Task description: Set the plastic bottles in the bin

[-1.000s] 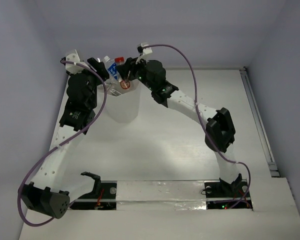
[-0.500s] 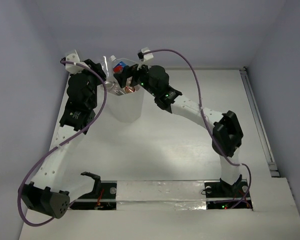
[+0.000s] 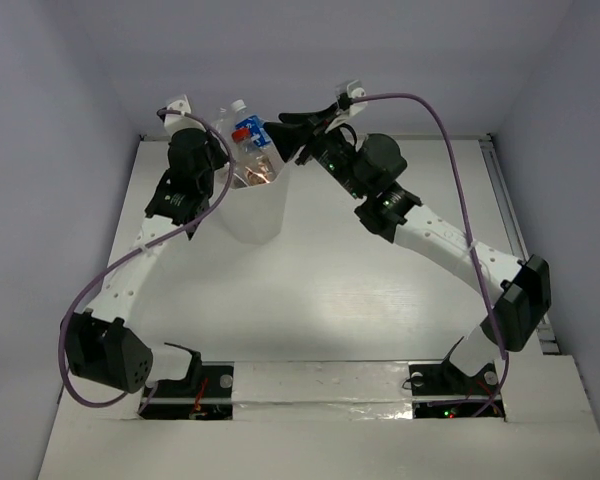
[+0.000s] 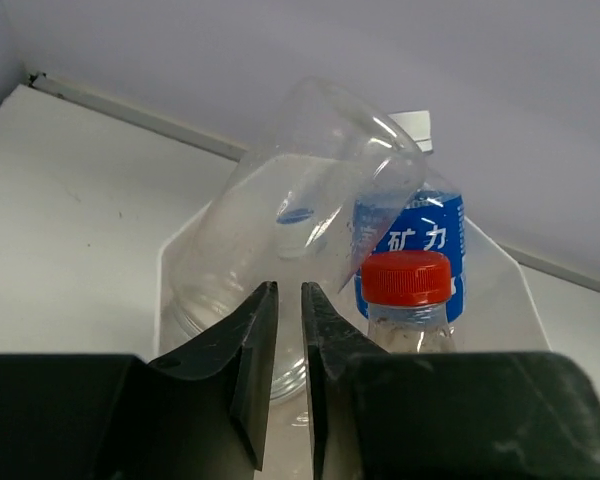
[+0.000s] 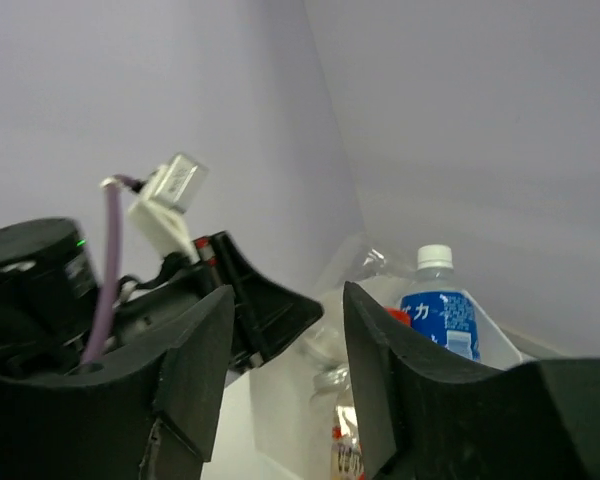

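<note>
Bottles (image 3: 242, 135) all in bin (image 3: 255, 215) at 11 o'clock; task approx done. L gripper (image 4: 280, 330) nearly closed, empty; R gripper (image 5: 285, 330) half-open, empty.

1. One bin (image 3: 252, 210), white and translucent, standing on the table.
2. Three plastic bottles show in it in the left wrist view: one clear bottle (image 4: 290, 235) lying tilted, one with a blue label (image 4: 420, 245) and a white cap, and one with a red cap (image 4: 407, 280). Whether more lie deeper in the bin cannot be told.
3. Two robot arms, one on each side of the bin.
4. Two grippers: the left gripper (image 4: 280, 335) and the right gripper (image 5: 285, 330).
5. Two purple cables, one along each arm.
6. One table (image 3: 380, 300).
</note>
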You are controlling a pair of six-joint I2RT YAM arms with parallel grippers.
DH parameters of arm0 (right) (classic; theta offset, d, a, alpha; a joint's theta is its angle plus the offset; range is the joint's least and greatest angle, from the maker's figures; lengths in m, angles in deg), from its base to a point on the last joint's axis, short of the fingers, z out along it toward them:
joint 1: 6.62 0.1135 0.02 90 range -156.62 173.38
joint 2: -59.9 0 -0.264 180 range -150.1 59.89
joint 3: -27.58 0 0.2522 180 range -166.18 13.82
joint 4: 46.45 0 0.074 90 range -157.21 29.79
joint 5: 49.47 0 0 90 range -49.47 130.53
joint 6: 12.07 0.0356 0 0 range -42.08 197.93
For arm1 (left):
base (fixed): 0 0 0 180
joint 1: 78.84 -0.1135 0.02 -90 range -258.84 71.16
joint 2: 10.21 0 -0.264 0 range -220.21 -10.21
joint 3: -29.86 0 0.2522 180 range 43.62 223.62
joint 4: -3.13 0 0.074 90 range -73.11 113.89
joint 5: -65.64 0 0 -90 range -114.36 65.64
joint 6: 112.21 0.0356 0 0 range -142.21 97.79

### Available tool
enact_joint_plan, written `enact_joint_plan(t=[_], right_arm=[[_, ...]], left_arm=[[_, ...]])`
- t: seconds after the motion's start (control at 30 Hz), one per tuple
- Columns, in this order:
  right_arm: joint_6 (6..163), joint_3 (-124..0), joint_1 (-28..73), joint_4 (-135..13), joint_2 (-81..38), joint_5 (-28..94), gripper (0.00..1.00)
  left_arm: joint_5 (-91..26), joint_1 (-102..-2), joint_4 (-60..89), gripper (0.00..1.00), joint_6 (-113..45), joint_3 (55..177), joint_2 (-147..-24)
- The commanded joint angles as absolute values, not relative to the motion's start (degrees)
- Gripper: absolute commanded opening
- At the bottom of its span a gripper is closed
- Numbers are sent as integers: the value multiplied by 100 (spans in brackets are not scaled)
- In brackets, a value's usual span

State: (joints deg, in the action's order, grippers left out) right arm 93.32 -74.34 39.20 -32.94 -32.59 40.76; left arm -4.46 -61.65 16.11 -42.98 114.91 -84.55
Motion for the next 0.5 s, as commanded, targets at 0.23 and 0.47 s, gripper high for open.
enact_joint_plan(t=[0.23, 0.47], right_arm=[[9471, -6423, 3935, -2689, -2492, 3921, 52], [9453, -6335, 3935, -2778, -2422, 4036, 52]], left_arm=[[-766, -6188, 2005, 0, -4769, 11824, -8975], [-915, -6188, 1768, 0, -5060, 11332, -7782]])
